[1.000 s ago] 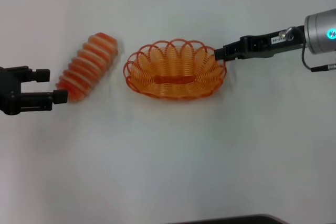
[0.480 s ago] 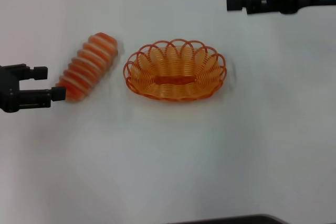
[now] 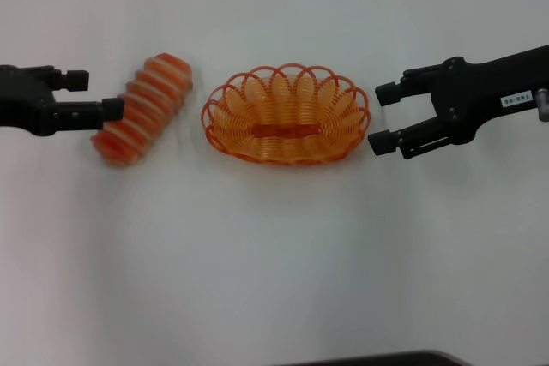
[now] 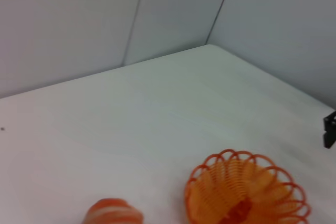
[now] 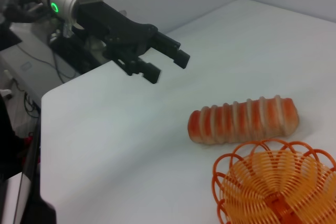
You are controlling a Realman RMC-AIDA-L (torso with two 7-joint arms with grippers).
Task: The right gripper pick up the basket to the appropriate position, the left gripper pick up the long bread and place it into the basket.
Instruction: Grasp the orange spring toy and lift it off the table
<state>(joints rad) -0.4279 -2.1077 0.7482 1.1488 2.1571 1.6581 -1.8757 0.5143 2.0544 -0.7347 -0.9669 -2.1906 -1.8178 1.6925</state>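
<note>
Reaching: the left tool (image 3: 97,96) sits at the left edge of the head view, fingers parted and empty, its nearer fingertip reading as right at the long bread (image 3: 143,109); whether it touches I cannot tell.
Step in hand: by my judgement, the approach to grasp the loaf, with the basket (image 3: 286,113) already set down at centre frame.
Doing it well: the loaf lies slanted, its upper end towards the basket, so the fingers should straddle its short width near the middle, not push on its end; an end-on nudge would likely slide it across the worktop (image 3: 274,255).
Grip care: close across the ridged flanks, evenly, so the loaf does not roll or pivot out.
Placing: lift clear of the scalloped rim, then turn the loaf to lie along the basket's long axis, over the flat bar in its base.
Left arm pose: roughly level, pointing right across the frame, well above the lower edge; in the right wrist view it hovers above the worktop, up-left of the loaf.
Right tool (image 3: 388,116): at right of centre, fingers spread wide, empty, just beside the basket's right rim but apart from it.
Right arm pose: slanting down-left from the right edge, white label showing.
</note>
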